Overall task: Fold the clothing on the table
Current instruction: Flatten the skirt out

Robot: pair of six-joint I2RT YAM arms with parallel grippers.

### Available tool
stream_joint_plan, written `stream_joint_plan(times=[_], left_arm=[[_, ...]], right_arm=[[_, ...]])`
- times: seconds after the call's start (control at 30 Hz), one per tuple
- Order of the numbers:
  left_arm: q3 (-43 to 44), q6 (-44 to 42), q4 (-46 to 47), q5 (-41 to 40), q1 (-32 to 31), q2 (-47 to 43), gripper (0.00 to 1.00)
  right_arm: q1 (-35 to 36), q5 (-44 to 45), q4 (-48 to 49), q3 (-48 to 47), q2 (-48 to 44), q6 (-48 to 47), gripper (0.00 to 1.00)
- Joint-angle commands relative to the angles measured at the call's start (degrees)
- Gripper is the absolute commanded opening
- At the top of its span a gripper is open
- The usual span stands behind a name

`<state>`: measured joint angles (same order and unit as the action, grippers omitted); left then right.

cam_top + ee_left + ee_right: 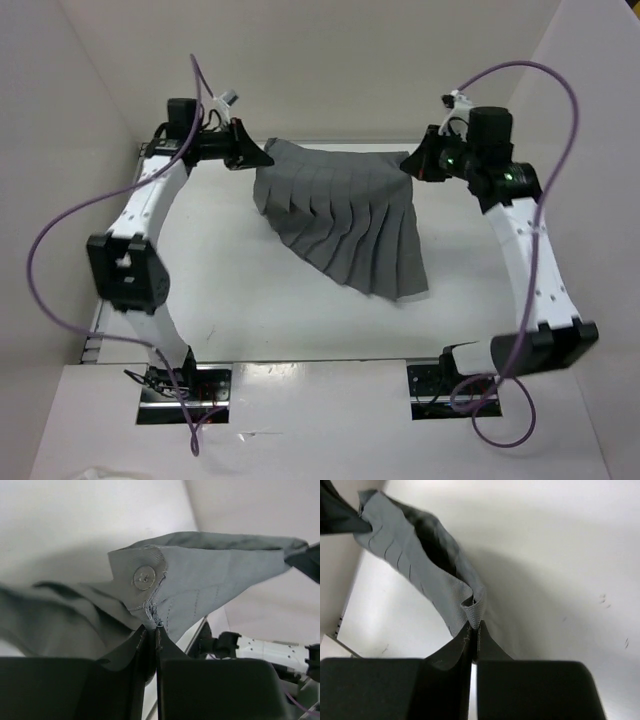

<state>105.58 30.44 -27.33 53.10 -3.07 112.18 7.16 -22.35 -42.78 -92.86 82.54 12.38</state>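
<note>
at the far side of the table, our left gripper and right gripper each clamp a waistband end of the skirt, holding it spread; next, lower it into a fold.

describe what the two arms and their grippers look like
Both arms match: the left arm and right arm have curved white links with black joint housings. The left gripper and right gripper are black, with flat wedge-shaped fingers. A purple cable loops loosely along each arm. A green light glows on the right wrist.
</note>
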Motion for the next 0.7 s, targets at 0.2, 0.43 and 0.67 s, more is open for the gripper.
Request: stream_joint_plan(times=[0.2,0.43,0.67], left_arm=[[-25.5,5.7,10.7,-0.6,0.0,-41.5,0.18],[-28.1,6.8,8.3,-4.5,0.0,-50.3,0.26],[-28.7,4.1,13.6,-6.7,1.0,-32.2,0.22]], right_arm=[[2.2,-3.9,-4.1,1.9,-19.9,-3.1,0.0],[2.7,-3.1,-5.3,0.6,-23.8,-2.5,0.0],[2.7,0.1,-1.8,1.2,-10.6,0.6,0.0]])
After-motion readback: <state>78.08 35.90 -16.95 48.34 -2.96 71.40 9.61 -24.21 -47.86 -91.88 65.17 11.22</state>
